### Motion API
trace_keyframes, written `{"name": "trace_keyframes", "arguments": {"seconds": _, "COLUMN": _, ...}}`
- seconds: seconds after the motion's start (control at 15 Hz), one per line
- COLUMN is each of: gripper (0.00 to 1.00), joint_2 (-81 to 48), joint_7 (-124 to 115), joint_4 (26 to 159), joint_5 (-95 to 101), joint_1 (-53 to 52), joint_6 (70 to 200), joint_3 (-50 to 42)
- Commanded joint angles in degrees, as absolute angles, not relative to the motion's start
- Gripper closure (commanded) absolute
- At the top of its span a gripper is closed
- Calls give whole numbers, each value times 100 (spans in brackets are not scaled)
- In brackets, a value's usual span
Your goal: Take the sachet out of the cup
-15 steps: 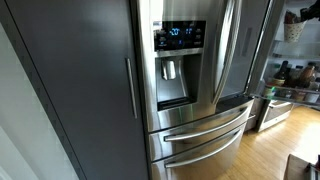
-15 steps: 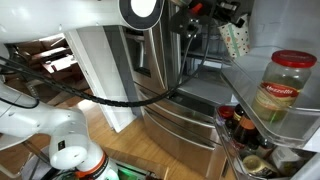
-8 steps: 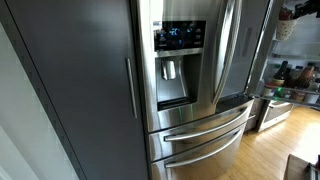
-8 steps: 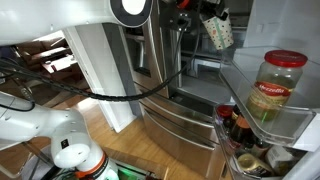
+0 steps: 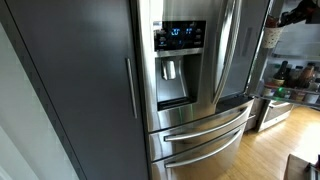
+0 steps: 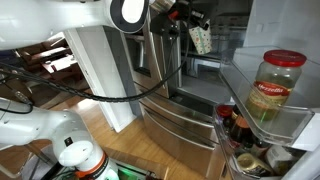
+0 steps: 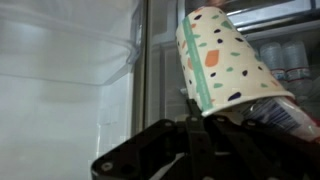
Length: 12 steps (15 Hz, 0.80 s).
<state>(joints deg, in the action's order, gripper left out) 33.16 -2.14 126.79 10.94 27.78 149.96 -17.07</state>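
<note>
While the gripper (image 7: 198,122) is pinching the speckled paper cup (image 7: 225,65) by its rim, tipping the sachet out is probably coming next.

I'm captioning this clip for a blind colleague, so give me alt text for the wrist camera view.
A white paper cup with orange, green and dark speckles and a green seam stripe fills the upper right, tilted and gripped from below by the dark fingers. Behind it is a pale, blurred refrigerator interior.
</note>
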Motion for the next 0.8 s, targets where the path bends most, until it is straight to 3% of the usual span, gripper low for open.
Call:
{"name": "trace_keyframes", "arguments": {"seconds": 0.0, "gripper": 99, "joint_2": 3308, "joint_7": -212, "joint_4": 12958, "joint_5": 634, "joint_1": 2441, "joint_6": 14722, "joint_3": -1853}}
{"name": "trace_keyframes", "arguments": {"seconds": 0.73, "gripper": 96, "joint_2": 3213, "joint_7": -199, "joint_4": 13042, "joint_5": 650, "joint_1": 2485, "joint_6": 14779, "joint_3": -1795}}
